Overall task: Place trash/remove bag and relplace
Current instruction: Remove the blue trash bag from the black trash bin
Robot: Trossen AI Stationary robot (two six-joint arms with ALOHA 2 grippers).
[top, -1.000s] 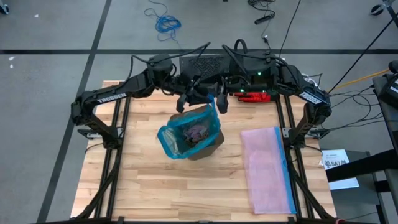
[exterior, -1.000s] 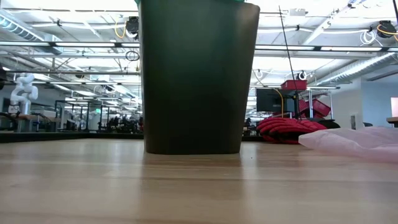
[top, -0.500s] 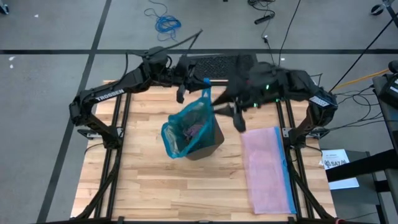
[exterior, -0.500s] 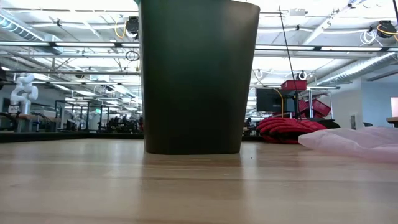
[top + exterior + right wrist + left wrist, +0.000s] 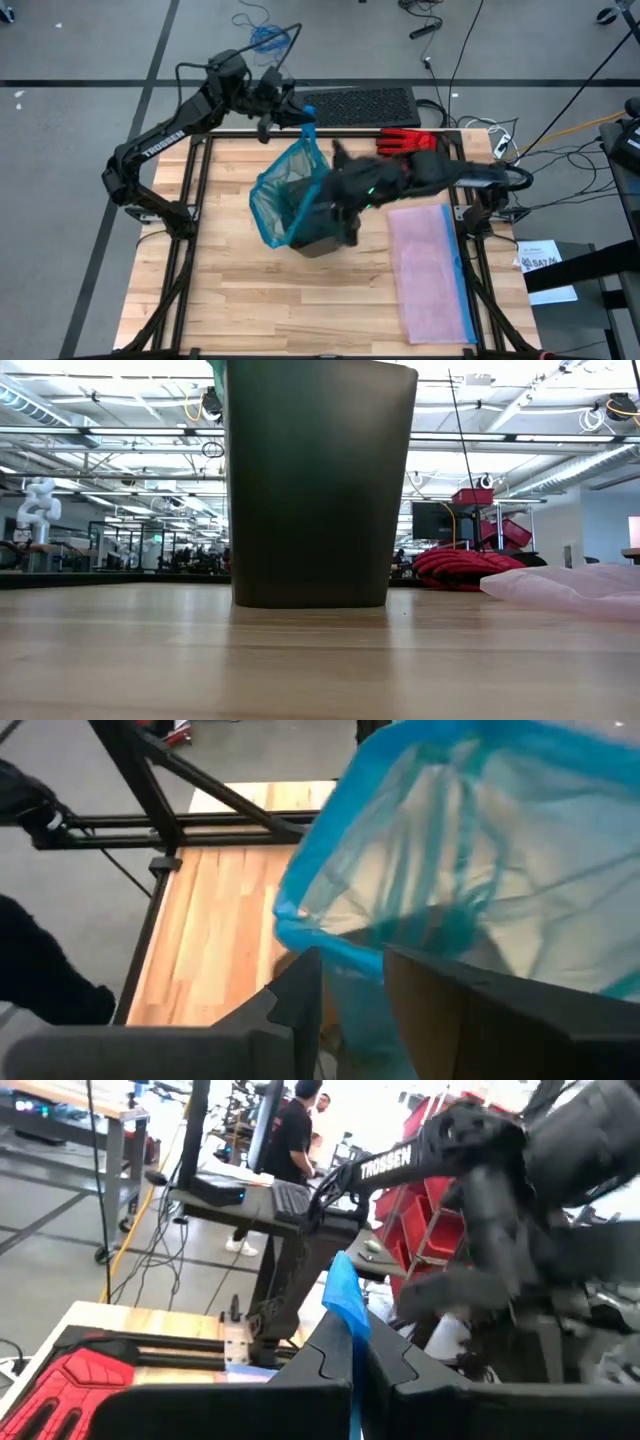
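The teal bag (image 5: 288, 190) sits in a dark bin (image 5: 315, 480) at mid-table, its far edge drawn up into a peak. My left gripper (image 5: 297, 115), over the table's far edge, is shut on the bag's bright blue tie (image 5: 345, 1295). My right gripper (image 5: 345, 215) hangs tipped down over the bin's right side, open. The bag's blue rim (image 5: 345, 955) runs across the gap between its fingers (image 5: 295, 1000). The trash is hidden by the bag's folds and the right arm. My left gripper pinches the blue tie (image 5: 348, 1330) at the bag's far rim between its two fingers, which lie level. The bag hangs stretched from the tie (image 5: 308, 132) down to the bin, where its lower part stays. My right gripper may touch the bag's rim: I cannot tell.
A pale pink bag (image 5: 430, 265) lies flat on the table's right half. A red glove (image 5: 405, 142) lies at the far edge, with a dark pad (image 5: 360, 103) behind it. Black frame rails run along both table sides. People stand in the room beyond (image 5: 295, 1130).
My left gripper has shut on the blue tie and gone toward the table's far left, pulling the bag's far edge up into a stretched peak. My right gripper has swung from the far middle toward the near edge and down to the bin, tipping downward.
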